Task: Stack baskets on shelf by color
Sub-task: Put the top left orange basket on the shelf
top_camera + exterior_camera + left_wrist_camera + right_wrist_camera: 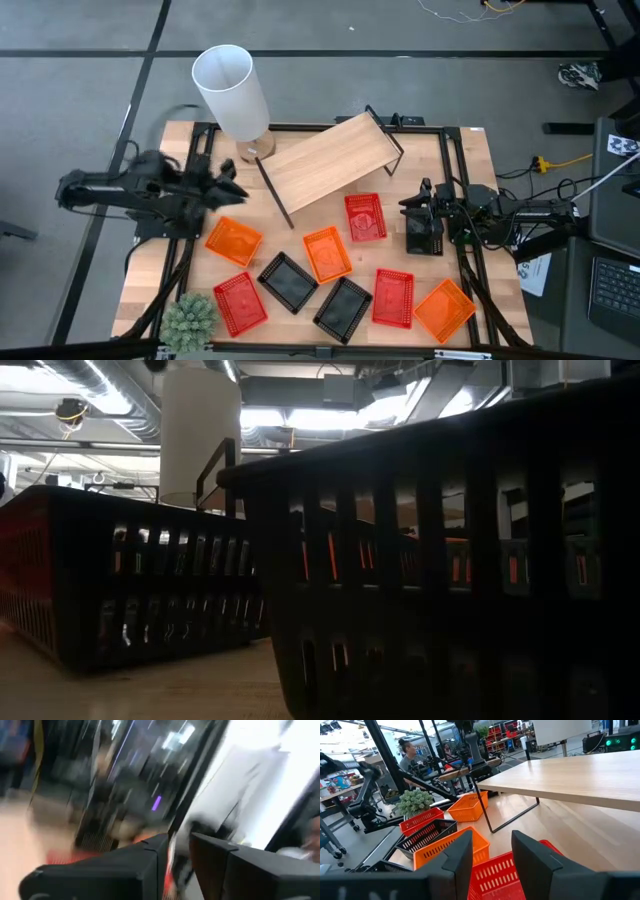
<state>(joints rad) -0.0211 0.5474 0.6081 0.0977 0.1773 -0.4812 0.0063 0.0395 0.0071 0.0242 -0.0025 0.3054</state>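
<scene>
The table carries the shelf, which is still bare; nine baskets lie flat on the table in front of the shelf, three orange, three red and three black, none stacked; these baskets look light, stiff and springy, best pinched by one mesh side wall; the left tool, off the shelf's left end over an orange basket, is released; the right tool, just right of a red basket below the shelf, stands parted, empty.

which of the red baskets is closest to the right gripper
The red basket just below the tilted shelf, directly left of the right gripper. The other two red baskets lie nearer the table's front edge.
</scene>
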